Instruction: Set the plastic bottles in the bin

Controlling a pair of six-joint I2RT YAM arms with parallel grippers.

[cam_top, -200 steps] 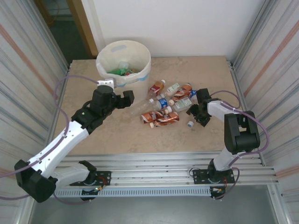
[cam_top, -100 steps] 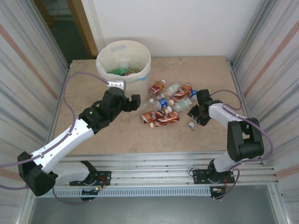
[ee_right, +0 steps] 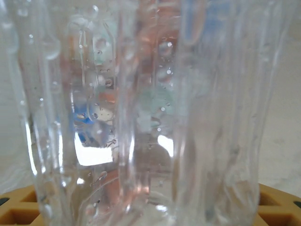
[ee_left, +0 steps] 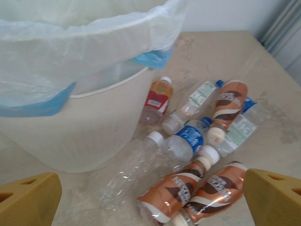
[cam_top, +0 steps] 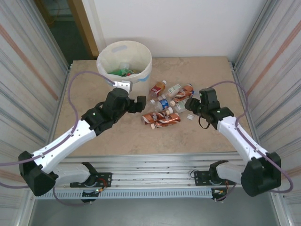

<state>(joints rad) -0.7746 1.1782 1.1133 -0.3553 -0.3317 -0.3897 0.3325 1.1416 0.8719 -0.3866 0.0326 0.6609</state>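
The right end effector [cam_top: 192, 104] has narrowed onto a clear bottle [ee_right: 150, 113] that fills the gap between its jaws — the grasp looks made, so the carry to the bin [cam_top: 143, 70], well off to its left, can begin. Since a second ago its arm has lifted up off the tabletop [cam_top: 117, 136], while the left end effector [cam_top: 139, 104], wide and empty, has crept closer to the bottles [cam_top: 162, 118] just ahead of it.

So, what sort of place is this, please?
Probably a robotics test cell: two arms bolted to an aluminium rail, ribbed panel walls enclosing a table, staged bottles beside a bin.
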